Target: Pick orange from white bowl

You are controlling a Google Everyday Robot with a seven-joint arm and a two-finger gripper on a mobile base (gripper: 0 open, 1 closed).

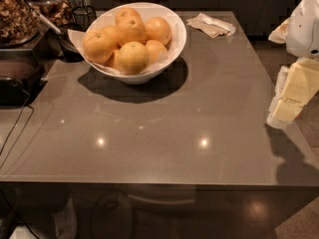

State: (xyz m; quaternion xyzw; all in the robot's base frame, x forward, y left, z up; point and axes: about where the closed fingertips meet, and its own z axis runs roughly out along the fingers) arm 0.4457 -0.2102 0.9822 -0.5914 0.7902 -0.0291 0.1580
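The white bowl (pixel 175 46) stands at the back left of the grey table (pixel 164 128), lined with white paper. It holds several oranges in a heap. Deep orange ones lie at the back right (pixel 158 30), in the middle (pixel 130 30) and at the left (pixel 98 45). A paler, yellowish one (pixel 133 57) lies at the front. My gripper (pixel 291 96), cream and white, hangs at the table's right edge, far to the right of the bowl and lower in the view. It holds nothing that I can see.
A crumpled napkin (pixel 211 25) lies at the back right of the table. At the left stand a jar of nuts (pixel 15 16), a dark appliance (pixel 17 78) with a cable, and a dark cup (pixel 70 46) close to the bowl.
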